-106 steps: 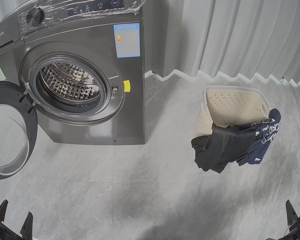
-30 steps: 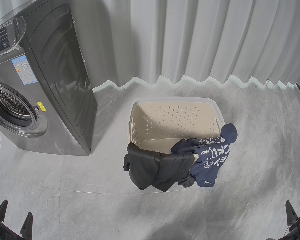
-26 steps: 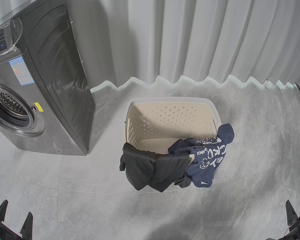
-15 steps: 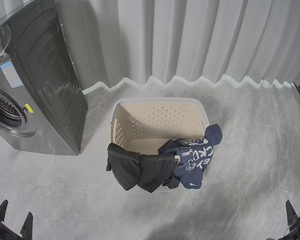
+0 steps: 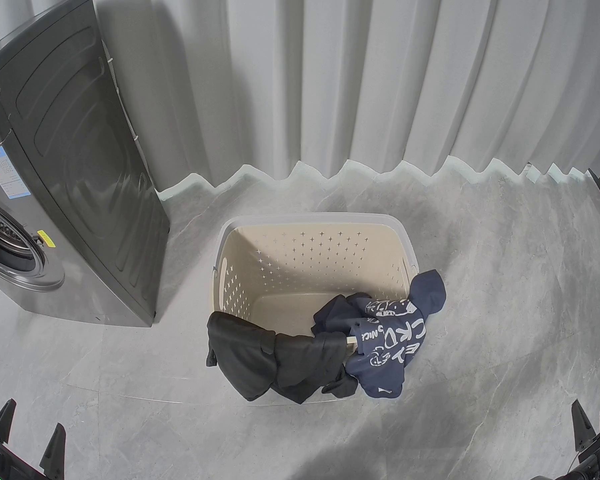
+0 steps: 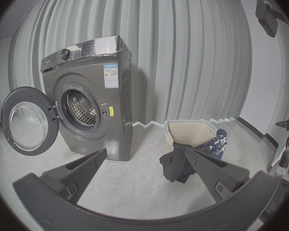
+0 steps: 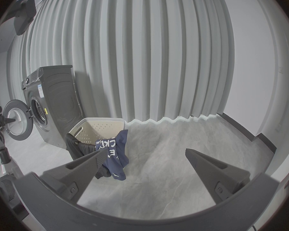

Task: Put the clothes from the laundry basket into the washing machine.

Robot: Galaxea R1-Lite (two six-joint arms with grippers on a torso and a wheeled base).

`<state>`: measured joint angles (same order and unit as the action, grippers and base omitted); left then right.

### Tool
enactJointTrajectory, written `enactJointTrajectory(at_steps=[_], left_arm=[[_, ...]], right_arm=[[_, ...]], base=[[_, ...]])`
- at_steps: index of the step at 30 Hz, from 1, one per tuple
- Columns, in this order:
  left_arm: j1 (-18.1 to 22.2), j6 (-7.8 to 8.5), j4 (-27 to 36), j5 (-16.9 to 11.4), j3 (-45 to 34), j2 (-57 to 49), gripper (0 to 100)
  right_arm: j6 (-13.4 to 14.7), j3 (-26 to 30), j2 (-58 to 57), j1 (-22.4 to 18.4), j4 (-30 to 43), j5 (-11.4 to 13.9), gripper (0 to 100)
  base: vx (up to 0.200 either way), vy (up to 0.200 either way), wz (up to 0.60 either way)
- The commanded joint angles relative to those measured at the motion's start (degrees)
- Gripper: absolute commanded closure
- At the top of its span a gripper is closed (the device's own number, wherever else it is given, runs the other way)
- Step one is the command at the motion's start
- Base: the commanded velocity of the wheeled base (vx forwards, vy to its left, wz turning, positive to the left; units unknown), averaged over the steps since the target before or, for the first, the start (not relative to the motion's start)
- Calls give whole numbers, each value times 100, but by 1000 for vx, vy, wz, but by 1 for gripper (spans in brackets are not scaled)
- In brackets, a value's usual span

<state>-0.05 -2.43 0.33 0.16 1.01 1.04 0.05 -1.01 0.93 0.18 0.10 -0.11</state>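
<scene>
Clothes: you have a black garment (image 5: 273,363) and a navy printed garment (image 5: 388,343) draped over the near rim of the laundry basket (image 5: 313,221), which stands on the floor (image 5: 520,301) near the washing machine (image 5: 73,168), its door (image 6: 29,121) swung open. Your left gripper (image 6: 145,152) and right gripper (image 7: 144,152) both stand fully spread, holding nothing, well apart from the basket.

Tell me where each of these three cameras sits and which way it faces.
Head view: on the robot's head, looking down at the laundry basket; left gripper and right gripper peek in at the lower corners.
Left wrist view: low on the left arm, facing the washing machine, door open, past its own open gripper.
Right wrist view: low on the right arm, facing the curtain past its own open gripper.
Shared: all three show basket, draped clothes and machine.
</scene>
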Motion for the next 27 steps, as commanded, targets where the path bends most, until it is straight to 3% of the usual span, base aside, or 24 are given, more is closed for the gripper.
enactJointTrajectory(at_steps=[1,15,17,18,20,21,24,27], left_arm=[[-4,-12,2,2,-84,-68,0],[-4,-12,2,2,-84,-68,0],[-4,-12,2,2,-84,-68,0],[-4,-21,2,2,-84,-68,0],[-4,-21,2,2,-84,-68,0],[-4,-12,2,2,-84,-68,0],[-4,-30,2,2,-84,-68,0],[-4,-30,2,2,-84,-68,0]], right_arm=[[-5,92,-93,-1,-1,2,0],[-5,84,-93,-18,17,11,0],[-31,-162,-93,-9,-203,46,0],[-14,-646,4,17,-309,37,0],[21,-1657,830,52,-335,46,0],[39,-1885,1235,96,-353,46,0],[92,-1824,2236,377,-326,81,0],[470,-1419,3432,729,-511,160,0]], base=[[0,0,0],[0,0,0],[0,0,0],[0,0,0],[0,0,0],[0,0,0],[0,0,0],[0,0,0]])
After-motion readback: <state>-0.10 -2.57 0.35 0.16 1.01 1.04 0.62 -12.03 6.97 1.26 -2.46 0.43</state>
